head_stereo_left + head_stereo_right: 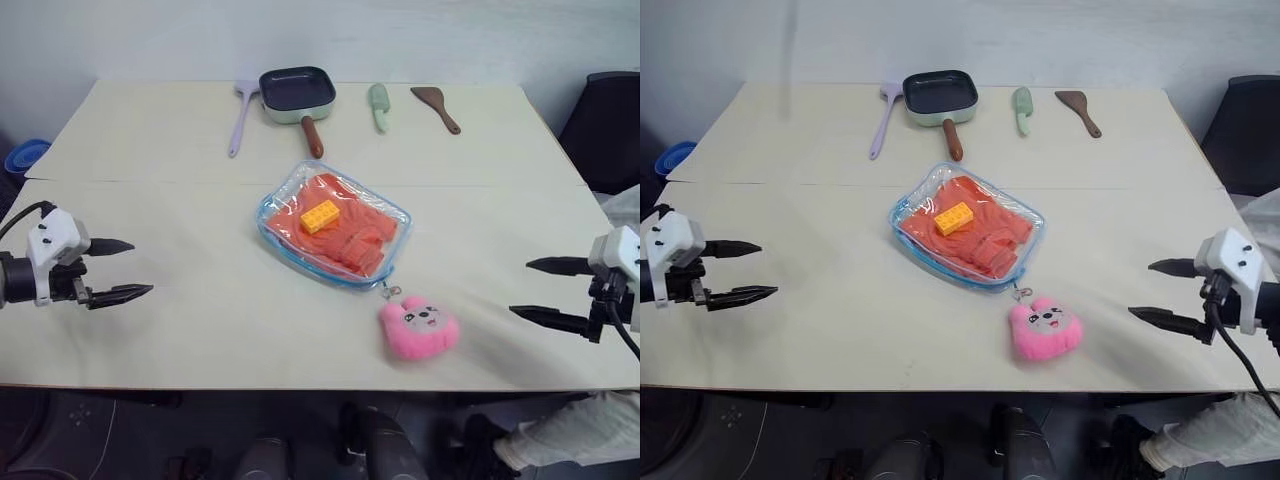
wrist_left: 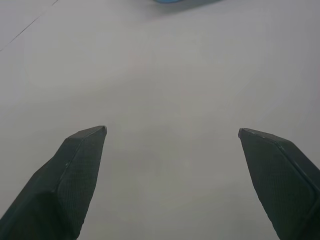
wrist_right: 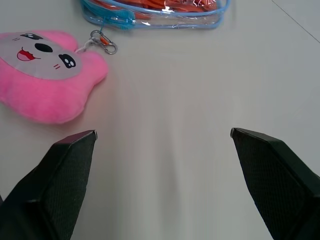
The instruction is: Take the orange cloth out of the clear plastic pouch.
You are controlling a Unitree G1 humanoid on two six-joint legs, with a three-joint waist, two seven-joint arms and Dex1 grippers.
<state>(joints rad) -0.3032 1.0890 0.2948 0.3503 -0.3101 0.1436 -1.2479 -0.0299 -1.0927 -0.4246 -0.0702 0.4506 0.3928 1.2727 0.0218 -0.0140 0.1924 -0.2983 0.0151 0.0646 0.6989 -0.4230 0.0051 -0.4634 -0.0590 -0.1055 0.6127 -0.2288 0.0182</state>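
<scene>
So my left hand [image 1: 128, 270] hangs over the bare tabletop [image 1: 180, 330] on the left side. Its two fingers are wide apart and it holds nothing. It is well apart from the pouch [image 1: 333, 223].

The pouch lies flat in the middle of the tabletop. The cloth [image 1: 350, 235] is inside it, all bunched up. A yellow brick [image 1: 320, 215] looks to sit on top of the pouch, but I cannot tell if it is in or out. A pink toy [image 1: 418, 326] lies just beside the pouch's near corner. A little clip [image 3: 103, 42] lies between the toy and the corner.

My right hand [image 1: 535, 290] hangs on the right side, fingers wide apart too, holding nothing. It is also well apart from the pouch.

What could go wrong? I think the pouch may slide if I pull the cloth with one hand only, since nothing pins it down. The brick could tip off. My right hand could bump the toy on its way in, and if the clip joins them, that may drag the pouch.

My head views show a pan [image 1: 298, 93] and three tools lined up at the far side. My right wrist view shows the clip and the toy's face up close. My left wrist view shows just a sliver of blue edge far off.
</scene>
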